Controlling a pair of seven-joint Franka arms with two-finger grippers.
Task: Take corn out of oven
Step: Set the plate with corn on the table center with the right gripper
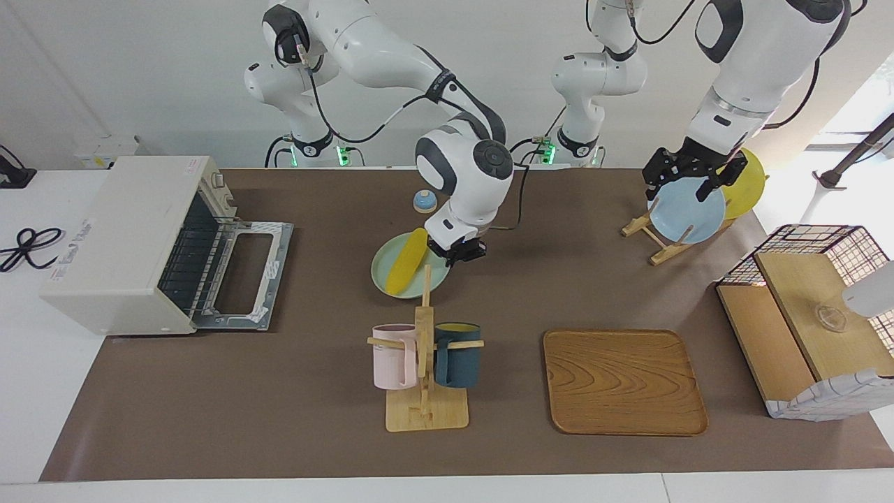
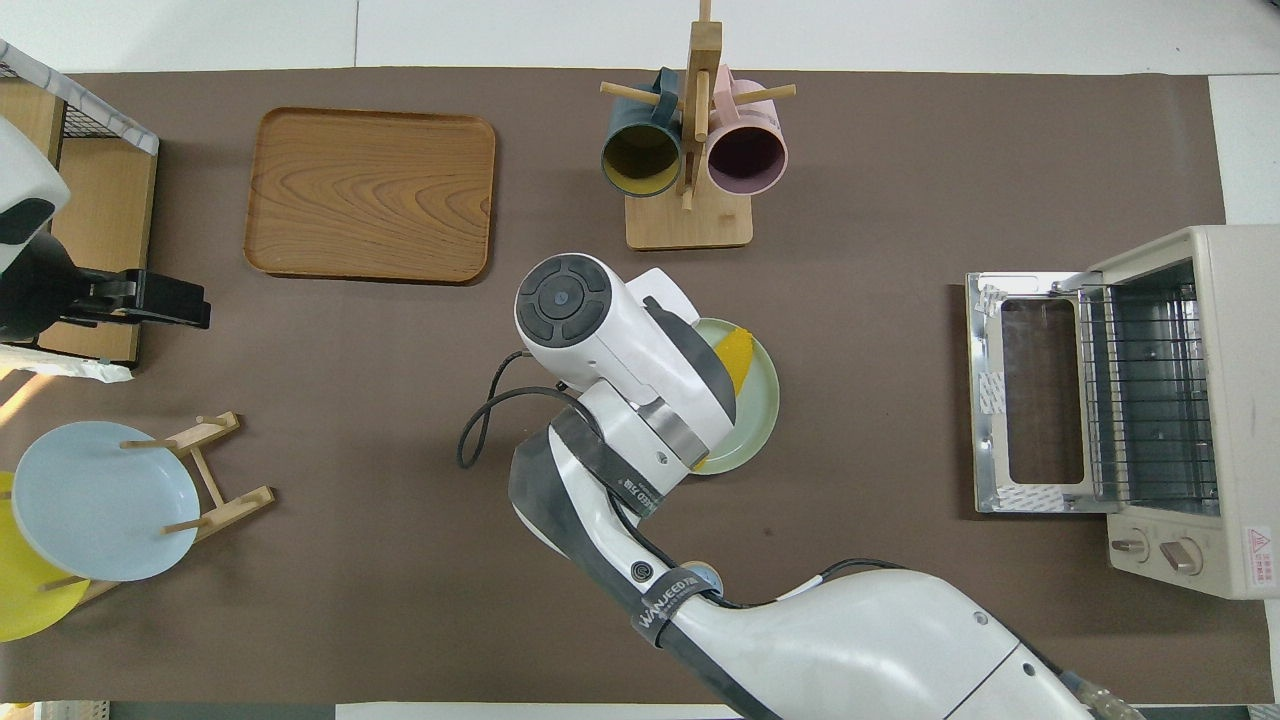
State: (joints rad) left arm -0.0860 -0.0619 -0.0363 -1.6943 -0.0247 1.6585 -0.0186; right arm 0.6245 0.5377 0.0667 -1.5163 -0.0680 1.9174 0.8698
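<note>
This is looking like a robotics lab dressed up as a kitchen. Two white arms are standing bolted at one edge of a table (image 1: 489, 454) that is wearing a plain brown mat, with cables trailing across it and green status lights glowing at the arm bases. Kitchen props are sitting spaced out as if staged: a toaster oven (image 1: 133, 244) with its door hanging open, a mug rack (image 1: 424, 363), a wooden tray (image 1: 621, 381), a plate stand (image 1: 660, 237) (bare white walls are surrounding everything, no counters or cupboards).
</note>
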